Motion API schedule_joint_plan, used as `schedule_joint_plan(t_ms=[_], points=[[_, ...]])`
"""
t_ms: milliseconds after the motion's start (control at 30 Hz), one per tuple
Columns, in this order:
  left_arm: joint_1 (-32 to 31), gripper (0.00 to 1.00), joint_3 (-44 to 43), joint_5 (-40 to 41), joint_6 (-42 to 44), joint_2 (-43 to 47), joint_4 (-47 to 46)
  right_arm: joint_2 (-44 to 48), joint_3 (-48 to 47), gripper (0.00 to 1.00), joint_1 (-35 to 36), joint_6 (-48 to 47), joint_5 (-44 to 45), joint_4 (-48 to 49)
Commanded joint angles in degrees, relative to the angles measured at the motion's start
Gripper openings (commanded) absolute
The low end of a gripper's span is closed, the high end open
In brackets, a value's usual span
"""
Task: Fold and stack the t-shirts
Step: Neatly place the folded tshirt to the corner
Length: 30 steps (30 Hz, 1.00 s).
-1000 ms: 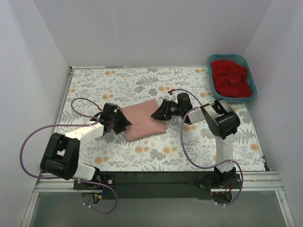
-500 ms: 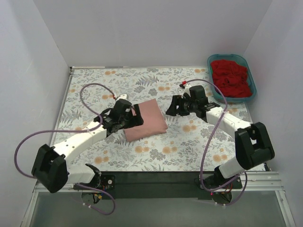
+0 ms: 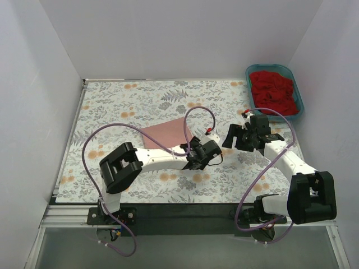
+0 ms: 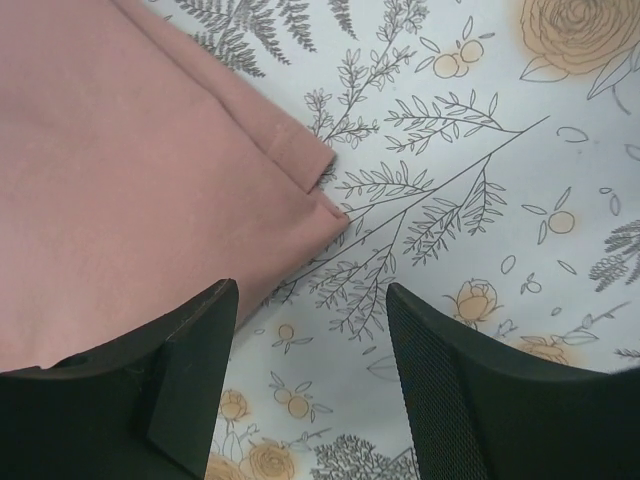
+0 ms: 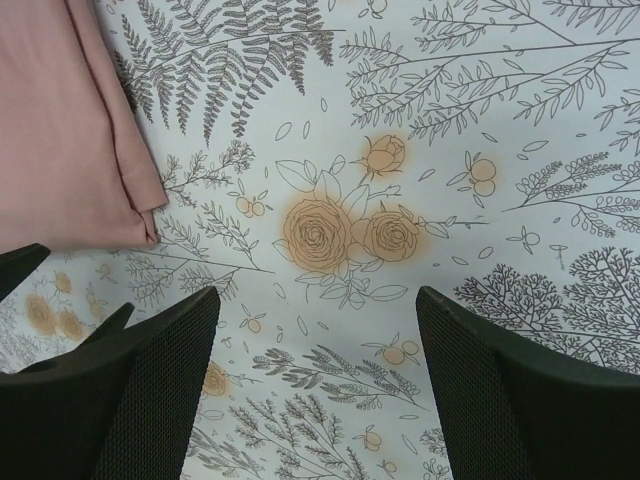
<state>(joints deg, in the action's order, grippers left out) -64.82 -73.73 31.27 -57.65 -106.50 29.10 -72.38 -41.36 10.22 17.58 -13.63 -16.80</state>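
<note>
The salmon-pink t-shirt [image 3: 166, 134] lies folded flat near the middle of the floral cloth. Its corner shows in the left wrist view [image 4: 120, 170] and in the right wrist view [image 5: 70, 130]. My left gripper [image 3: 207, 151] is just off the shirt's near right corner, open and empty [image 4: 310, 300]. My right gripper [image 3: 230, 137] is to the right of the shirt, open and empty over bare cloth [image 5: 317, 300]. The bright red t-shirt [image 3: 274, 92] lies bunched in the teal tub [image 3: 299, 106] at the back right.
The grey-and-orange floral cloth [image 3: 123, 101] covers the table. White walls close in the left, back and right sides. Purple cables [image 3: 90, 147] loop over the cloth beside both arms. The left arm's forearm [image 3: 162, 159] lies across the shirt's near edge.
My left arm has swung right, from the shirt's left side to its near right corner. My right gripper has moved right, away from the shirt. Both are off the cloth.
</note>
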Motion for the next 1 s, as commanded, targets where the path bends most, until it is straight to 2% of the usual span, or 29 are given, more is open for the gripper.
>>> schedule_joint_plan(t_ms=[0, 267, 500, 533, 633, 800, 967], points=[[-1.01, 0.60, -2.73, 6.87, 7.37, -3.43, -1.76, 1.28, 0.41, 0.86, -1.42, 0.00, -1.31, -0.25], [-1.10, 0.54, -2.73, 10.75, 8.70, -8.64, -5.02, 0.75, 2.25, 0.86, -1.78, 0.52, -3.68, 1.24], [-1.10, 0.27, 0.43, 12.85, 8.26, -9.17, -8.45, -1.36, 2.60, 0.86, -1.78, 1.05, -7.02, 3.87], [-1.10, 0.17, 0.69, 13.03, 7.91, -8.99, -8.80, -1.97, 2.78, 0.86, -1.87, 1.22, -7.64, 4.40], [-1.19, 0.09, 2.89, 12.42, 6.68, -6.72, -9.85, -3.55, 3.57, 0.86, -1.78, 2.89, -10.97, 7.82], [-1.10, 0.07, 5.97, 9.87, 4.65, 1.80, -11.44, -8.12, 2.08, 0.89, 0.50, 5.96, -14.93, 11.52], [-1.19, 0.06, 8.96, 7.58, 2.80, 6.74, -13.10, -15.15, -0.03, 0.89, 4.62, 12.55, -18.97, 20.13]])
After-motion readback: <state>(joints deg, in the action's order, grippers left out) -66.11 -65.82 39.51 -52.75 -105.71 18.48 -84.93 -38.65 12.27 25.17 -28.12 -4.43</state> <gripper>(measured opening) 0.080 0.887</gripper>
